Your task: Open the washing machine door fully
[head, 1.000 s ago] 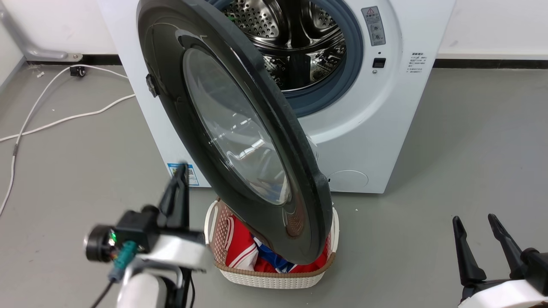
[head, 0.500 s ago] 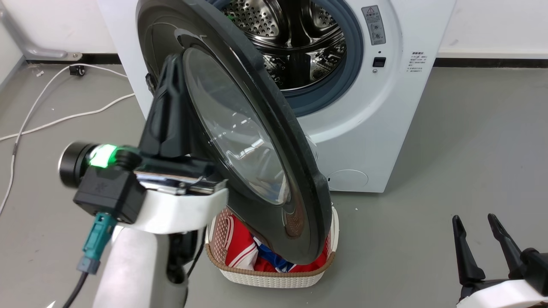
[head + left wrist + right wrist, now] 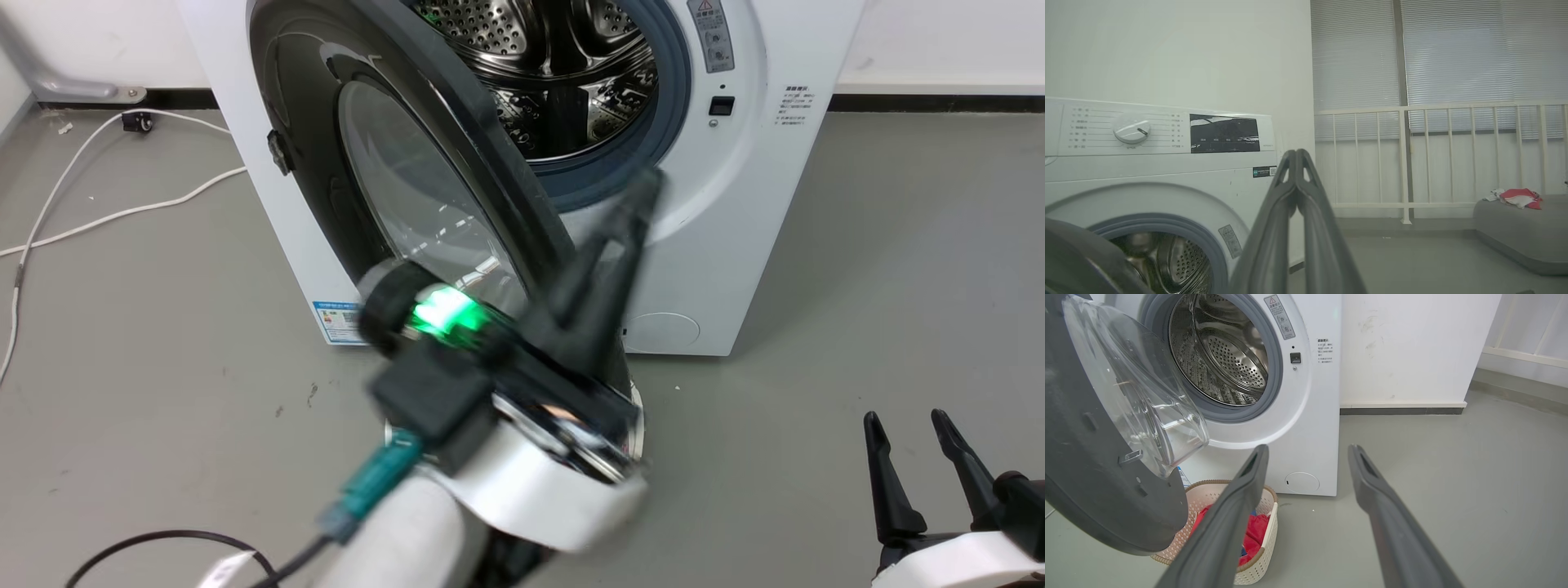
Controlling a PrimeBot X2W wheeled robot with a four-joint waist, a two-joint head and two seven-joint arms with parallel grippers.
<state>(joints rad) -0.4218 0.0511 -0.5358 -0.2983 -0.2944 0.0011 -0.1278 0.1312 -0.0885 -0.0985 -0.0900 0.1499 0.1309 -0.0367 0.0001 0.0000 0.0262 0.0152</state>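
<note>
The large round black-rimmed washing machine door with bulging clear glass (image 3: 400,196) hangs half-open as before, swung left of the white front-loading washing machine (image 3: 735,245). The left hand (image 3: 647,181), half a second ago before the door's left outer face, now blurs across its near lower edge, fingers clenched together on nothing. The right hand (image 3: 904,418) stays released, near right.

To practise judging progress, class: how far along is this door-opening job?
Done: the door is unlatched and swung partway, exposing the drum. In hand: the shut left gripper is raised beside the door's edge; contact unclear. Left: swinging it fully open. The right gripper sits open.
</note>
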